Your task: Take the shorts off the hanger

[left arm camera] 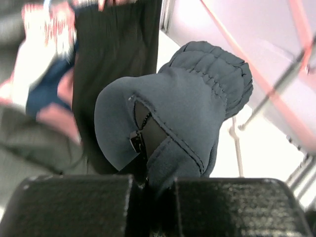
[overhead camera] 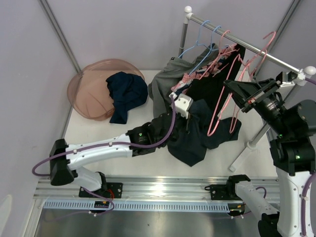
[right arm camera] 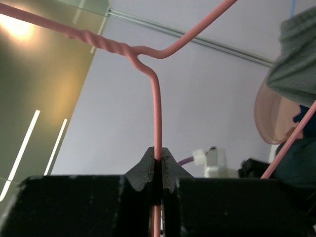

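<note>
Two arms share this step. The right gripper point(right arm camera: 158, 164) is pinched tight on the wire of a pink hanger point(right arm camera: 156, 108), just below the twist at its neck, with no gap showing between the pads. The left gripper point(left arm camera: 152, 185) is clamped on a fold of the dark-blue shorts point(left arm camera: 190, 94), whose elastic waistband bunches up above the fingers.

In the top view those shorts point(overhead camera: 197, 136) hang in a heap between the two arms, and the lower loop of the hanger crosses in front of them. Whether the cloth is caught on the wire or already free cannot be told.

Behind them a black pair point(overhead camera: 210, 86), a pink printed pair point(overhead camera: 196, 76) and a grey pair point(overhead camera: 165, 79) hang from other hangers on the rail point(overhead camera: 232, 37). A navy pair point(overhead camera: 127, 91) lies in the basket point(overhead camera: 86, 91) at the far left, well apart from the rack.

The step in hand looks like stripping the dark-blue shorts off the hanger, one arm bracing the wire while the other draws the cloth away. The next move probably calls for the left arm to pull down and to the left, towards the basket, while the right grip stays firm so the hanger does not swing along. If the waistband snags on the loop, a change of pulling angle would serve better than more force.
</note>
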